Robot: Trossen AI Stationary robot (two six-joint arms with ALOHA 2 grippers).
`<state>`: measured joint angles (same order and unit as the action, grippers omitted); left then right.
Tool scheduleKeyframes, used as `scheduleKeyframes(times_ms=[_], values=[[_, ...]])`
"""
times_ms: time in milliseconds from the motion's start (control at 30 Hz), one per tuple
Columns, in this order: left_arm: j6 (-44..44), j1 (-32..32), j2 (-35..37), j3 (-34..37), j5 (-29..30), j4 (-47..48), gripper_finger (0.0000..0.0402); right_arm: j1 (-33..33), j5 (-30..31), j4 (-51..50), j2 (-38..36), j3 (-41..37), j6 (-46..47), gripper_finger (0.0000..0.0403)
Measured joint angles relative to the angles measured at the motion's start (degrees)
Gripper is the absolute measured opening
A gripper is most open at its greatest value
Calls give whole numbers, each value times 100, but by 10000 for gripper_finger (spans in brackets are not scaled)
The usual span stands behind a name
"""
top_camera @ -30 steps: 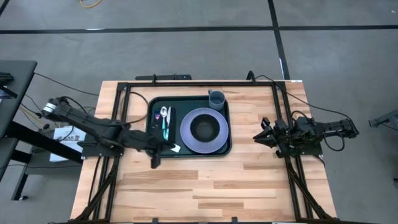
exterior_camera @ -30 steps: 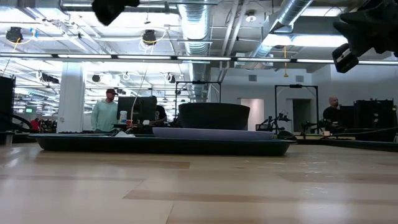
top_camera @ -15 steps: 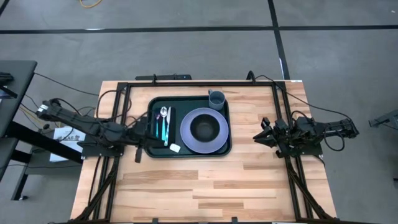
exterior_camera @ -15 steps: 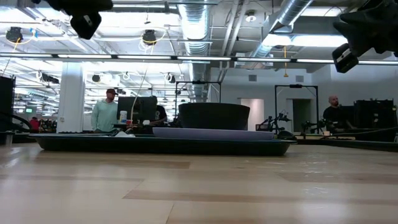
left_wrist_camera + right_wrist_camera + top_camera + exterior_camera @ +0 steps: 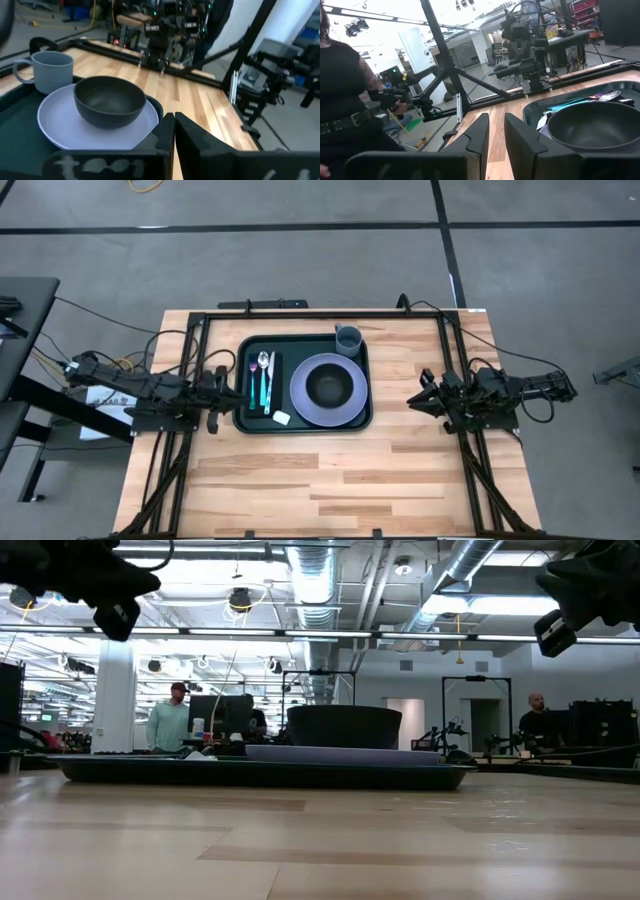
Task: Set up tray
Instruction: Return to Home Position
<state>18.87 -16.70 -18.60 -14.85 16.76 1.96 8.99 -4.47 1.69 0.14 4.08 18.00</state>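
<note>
Nearest is bare worktop, pale butcher-block wood in glued strips, smooth and matte. Beyond it, on the middle of the worktop, sits the tray: dark green moulded plastic, rectangular, with rounded corners and a raised rim. It looks fully laid. On its left lies a flat black napkin carrying slim metal cutlery laid lengthwise, with a small white scrap just beside it. To the right is a round lavender plate holding a dark, matte, deep bowl. At the tray's far rim stands a grey-blue handled cup.

The left end effector hangs just beside the tray's left edge, its fingers together on nothing. The right end effector waits well apart on the other side, with a narrow gap between its fingers, also empty.

Judging by this, only parking remains. The left arm should fold back clear of the rim without brushing the light napkin setting.
</note>
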Motion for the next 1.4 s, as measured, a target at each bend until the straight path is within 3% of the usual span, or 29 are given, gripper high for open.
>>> scheduleKeyframes(times_ms=[600,767,1200,1400], values=[[-119,472,1843,1105,-1174,-12,0,-2,0,0,0,2,0,53],[-238,476,1835,1284,-1355,-73,0,-2,-1,0,0,2,0,53],[-1861,604,1834,1305,-999,-131,0,0,0,0,2,2,0,53],[-1604,1125,1835,1307,-988,-154,0,-1,0,0,2,2,0,53]])
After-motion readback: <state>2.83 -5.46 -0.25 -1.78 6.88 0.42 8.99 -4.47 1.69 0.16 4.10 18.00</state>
